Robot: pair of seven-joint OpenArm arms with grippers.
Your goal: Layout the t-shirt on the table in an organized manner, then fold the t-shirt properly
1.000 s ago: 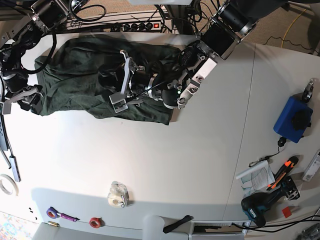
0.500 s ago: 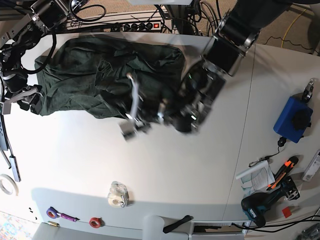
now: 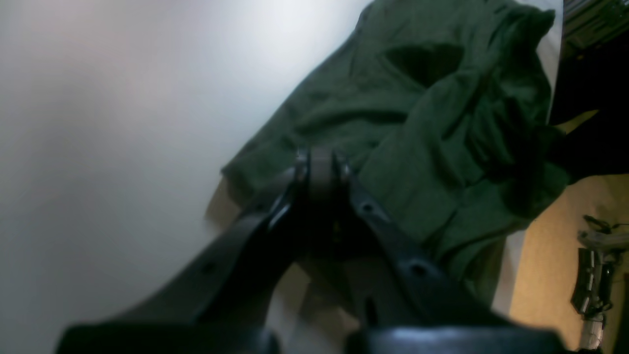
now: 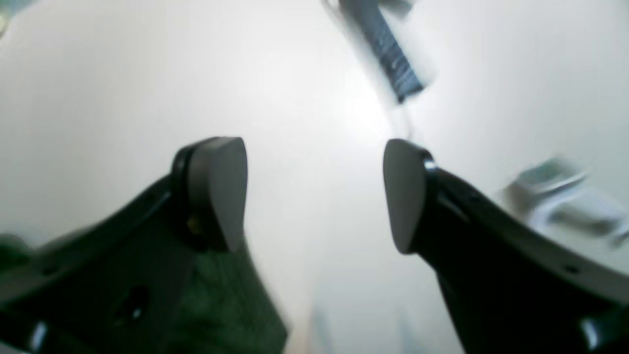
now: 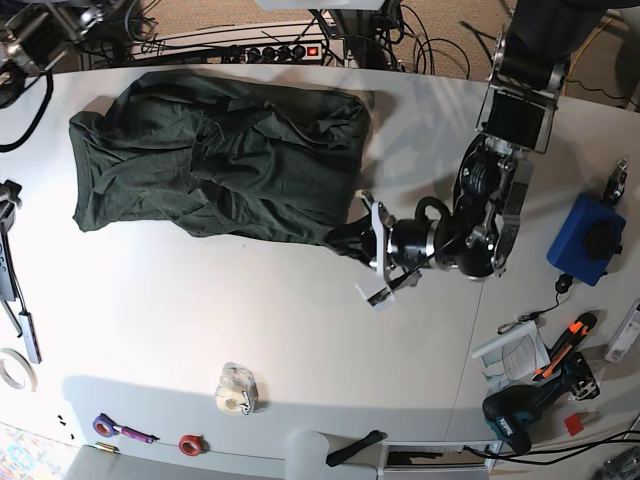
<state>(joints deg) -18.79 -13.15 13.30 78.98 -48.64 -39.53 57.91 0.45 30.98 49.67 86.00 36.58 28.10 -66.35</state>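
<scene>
From the base view, I note the t-shirt (image 5: 215, 165) lying crumpled across the far left part of the table (image 5: 300, 350), one corner drawn out toward the left end effector (image 5: 362, 245), which sits well above that corner. A tape roll (image 5: 237, 390) rests near the front edge, well apart from the garment.

On the left wrist view, I see the left end effector (image 3: 319, 164) pressed together, holding nothing above the t-shirt (image 3: 442, 123).

On the right wrist view, I see the right end effector (image 4: 314, 191) spread wide over bare table (image 4: 123, 73), holding nothing; green cloth (image 4: 216, 300) shows at the lower left.
</scene>
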